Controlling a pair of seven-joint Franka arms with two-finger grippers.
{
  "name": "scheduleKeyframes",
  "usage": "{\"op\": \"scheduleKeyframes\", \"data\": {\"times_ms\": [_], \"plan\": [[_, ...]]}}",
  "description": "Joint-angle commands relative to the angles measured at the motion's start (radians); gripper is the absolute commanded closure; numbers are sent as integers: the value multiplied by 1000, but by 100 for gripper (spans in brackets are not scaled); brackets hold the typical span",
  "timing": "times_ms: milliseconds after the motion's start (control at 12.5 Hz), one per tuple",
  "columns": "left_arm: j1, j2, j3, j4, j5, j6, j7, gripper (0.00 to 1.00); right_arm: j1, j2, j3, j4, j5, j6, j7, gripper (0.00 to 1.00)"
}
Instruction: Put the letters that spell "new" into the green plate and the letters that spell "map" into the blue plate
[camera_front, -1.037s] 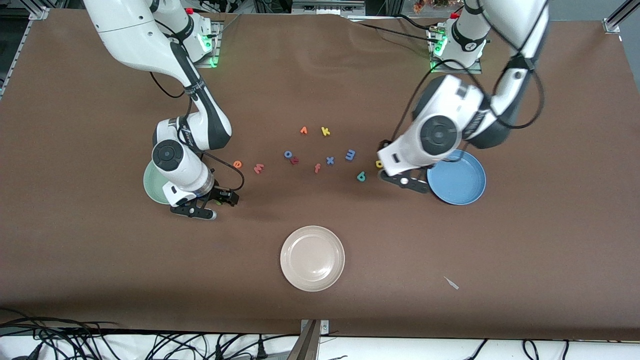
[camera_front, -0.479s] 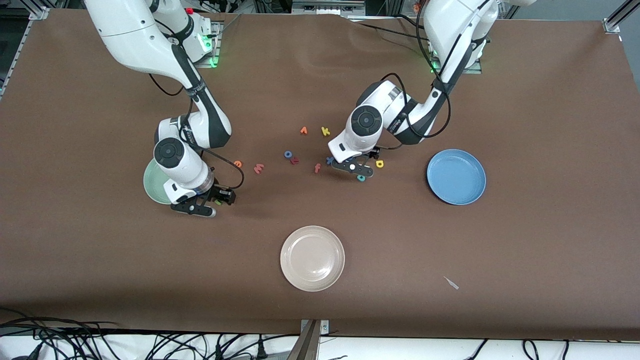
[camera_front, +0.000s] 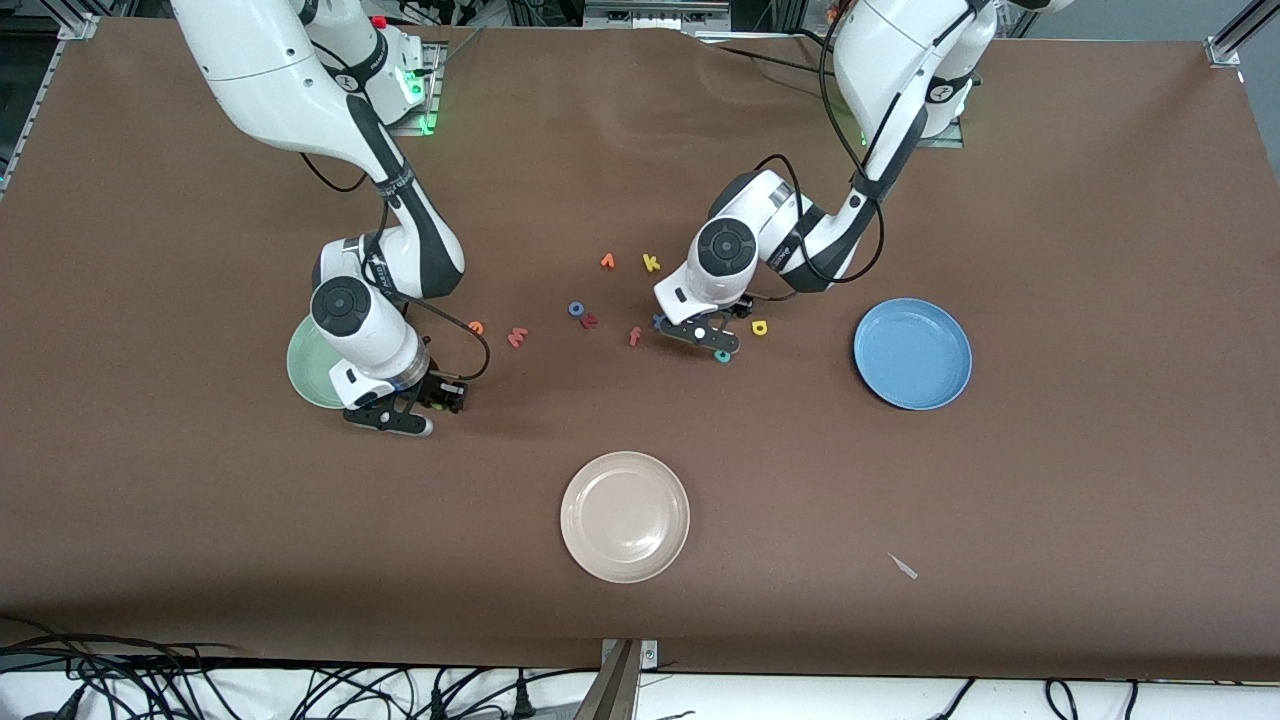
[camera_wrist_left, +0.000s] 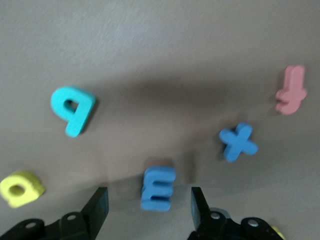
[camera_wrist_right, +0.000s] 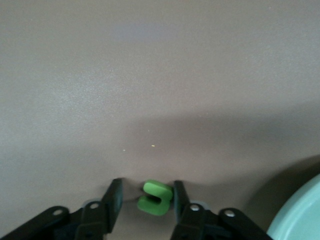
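My left gripper (camera_wrist_left: 149, 195) is low over the letter cluster (camera_front: 722, 326), open, with the blue "m" (camera_wrist_left: 158, 188) lying between its fingers, clear of both. Beside the "m" lie the teal "p" (camera_wrist_left: 73, 110) (camera_front: 722, 356) and the yellow "a" (camera_wrist_left: 20, 188) (camera_front: 759, 327). My right gripper (camera_wrist_right: 147, 187) (camera_front: 432, 405) is down on the table beside the green plate (camera_front: 303, 366) (camera_wrist_right: 300, 215), open, around the green "n" (camera_wrist_right: 156, 197); one finger touches the "n", the other stands apart. The orange "e" (camera_front: 476, 327) and the pinkish "w" (camera_front: 517, 337) lie on the table. The blue plate (camera_front: 912, 353) holds nothing.
A blue "x" (camera_wrist_left: 238, 142), a salmon "f" (camera_wrist_left: 292, 90) (camera_front: 634, 336), a blue "o" (camera_front: 576, 309), a dark red letter (camera_front: 589, 321), an orange letter (camera_front: 607, 261) and a yellow "k" (camera_front: 651, 263) lie mid-table. A cream plate (camera_front: 625, 516) sits nearer the front camera.
My left arm swung from beside the blue plate to over the letters and came down around the "m". Both grippers' jaws have narrowed; the right ones have closed in on the "n".
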Motion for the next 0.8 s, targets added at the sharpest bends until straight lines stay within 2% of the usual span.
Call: {"op": "scheduleKeyframes", "data": {"times_ms": [0,80,239,319,479,718], "plan": [[-13,27,7,3,32,50,20,34,-7,10,4,-1,15,22,-17,63],[-13,27,7,3,35,50,27,47,-7,6,4,-3,15,19,-17,76],[-5,21,7,2,33,38,79,88,-7,-11,4,-6,15,3,-29,96],[2,10,9,0,33,17,93,95,-9,-26,1,2,15,-39,-41,97],[9,-37,9,6,33,-77,100,96,-10,-100,-8,29,15,-195,-81,97],[73,-123,9,17,33,-224,190,96,-10,-200,-83,66,15,-409,-229,97]]}}
